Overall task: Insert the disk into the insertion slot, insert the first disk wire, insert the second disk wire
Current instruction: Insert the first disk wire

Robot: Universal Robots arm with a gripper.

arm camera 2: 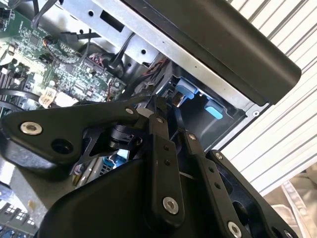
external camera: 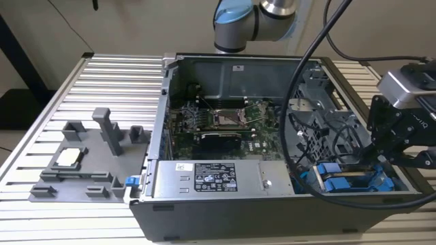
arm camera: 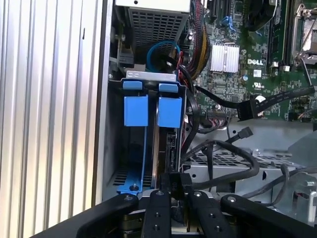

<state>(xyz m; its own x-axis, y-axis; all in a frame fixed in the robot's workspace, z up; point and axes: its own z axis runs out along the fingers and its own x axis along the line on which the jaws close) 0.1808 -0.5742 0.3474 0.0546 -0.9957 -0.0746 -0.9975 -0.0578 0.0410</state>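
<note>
The insertion slot (external camera: 350,181) is the grey bay with blue rails at the case's front corner, on the exterior view's right. In the first wrist view the disk (arm camera: 164,148) stands edge-on in the slot (arm camera: 113,148) under a blue carrier tab (arm camera: 169,112); the bay beside it holds just a blue rail. My gripper (arm camera: 177,192) is shut on the black connector of a disk wire (arm camera: 177,179), pressed at the disk's near end. The gripper (external camera: 381,155) hangs over the bay. In the second wrist view the fingers (arm camera 2: 161,148) meet close together.
A second black wire with a loose connector (arm camera: 245,133) lies beside the bay, among thick black cables (external camera: 307,153). The power-supply box (external camera: 204,178), the motherboard (external camera: 218,120) and a perforated cage (arm camera: 153,25) crowd the case. A grey fixture tray (external camera: 81,158) sits outside.
</note>
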